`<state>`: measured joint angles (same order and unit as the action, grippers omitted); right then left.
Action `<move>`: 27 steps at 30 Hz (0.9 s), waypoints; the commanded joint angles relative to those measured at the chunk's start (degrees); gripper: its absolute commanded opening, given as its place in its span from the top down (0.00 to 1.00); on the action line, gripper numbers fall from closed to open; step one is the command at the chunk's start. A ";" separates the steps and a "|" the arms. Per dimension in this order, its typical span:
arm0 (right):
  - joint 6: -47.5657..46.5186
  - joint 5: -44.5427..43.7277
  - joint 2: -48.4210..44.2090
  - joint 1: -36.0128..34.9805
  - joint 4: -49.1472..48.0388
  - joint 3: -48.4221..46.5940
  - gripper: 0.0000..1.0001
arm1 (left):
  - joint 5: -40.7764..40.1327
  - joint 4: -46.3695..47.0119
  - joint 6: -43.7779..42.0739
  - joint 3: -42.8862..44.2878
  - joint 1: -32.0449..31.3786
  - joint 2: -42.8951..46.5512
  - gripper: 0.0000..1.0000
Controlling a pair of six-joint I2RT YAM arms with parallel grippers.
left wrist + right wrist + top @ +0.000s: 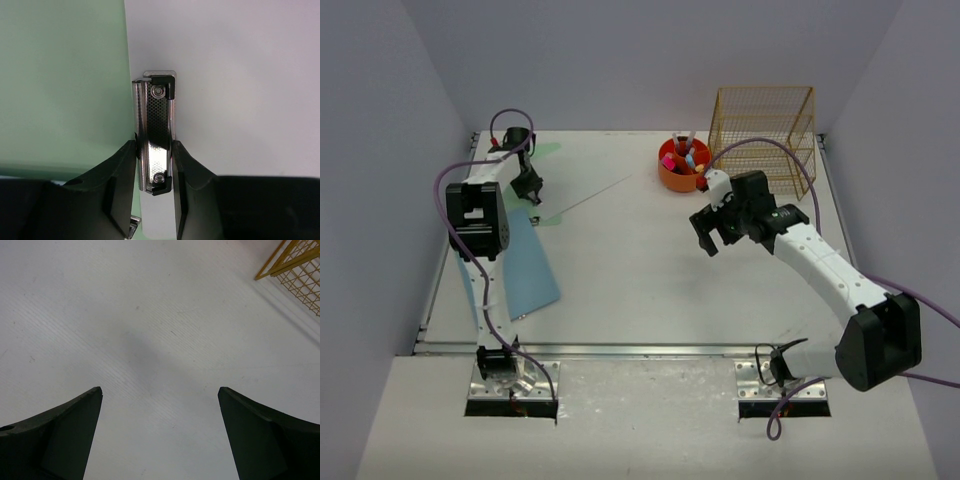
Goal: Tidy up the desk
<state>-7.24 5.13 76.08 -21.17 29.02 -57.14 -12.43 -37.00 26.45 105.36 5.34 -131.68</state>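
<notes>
Desk point(640, 270) is flat and white, spread right under both my tools. My left gripper point(154, 146) is down close to it, and between the fingers point(120, 175) sits a shiny metal clip point(156, 115). It runs lengthways away from me, with both fingers pressed against its sides, so I'm clamped on the clip. A green sheet point(60, 80) lies flat just left of the clip, and its edge runs alongside it. Behind that arm, back toward its base, a blue sheet point(525, 265) rests on the desk.

My right gripper point(160, 395) hangs above bare desk, jaws spread wide with nothing between them. Ahead of it and off to the right is the corner of the gold rack point(300, 265). From above, an orange bowl point(682, 172) of pens sits just left of the rack, a little beyond the gripper.
</notes>
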 commanded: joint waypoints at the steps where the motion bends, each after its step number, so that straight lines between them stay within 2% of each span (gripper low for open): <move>1: -1.37 0.59 0.21 -0.01 -1.66 -4.63 0.01 | -0.81 5.26 -4.03 -2.62 0.37 8.29 1.00; 7: -1.45 1.03 0.39 0.08 -2.66 -7.22 0.01 | -4.64 11.93 -12.43 -5.35 0.28 15.27 1.00; 15: -1.25 1.31 -0.82 0.03 -5.35 -8.61 0.01 | -5.44 21.25 -23.20 -11.23 -1.11 22.97 1.00; 19: -3.26 3.67 -2.24 0.08 -7.13 -9.72 0.01 | -5.07 34.32 -37.94 -19.85 -4.86 29.06 1.00; 24: -5.41 4.37 -1.90 0.08 -8.01 -14.34 0.01 | -3.26 50.92 -54.90 -35.07 -10.18 40.16 1.00; 27: -4.86 5.20 -1.40 0.32 -8.19 -17.18 0.01 | 1.16 54.28 -57.84 -39.06 -10.62 44.47 1.00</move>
<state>-11.04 8.28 76.16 -21.17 25.19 -69.16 -16.73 1.31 -19.75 69.38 -3.74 -95.16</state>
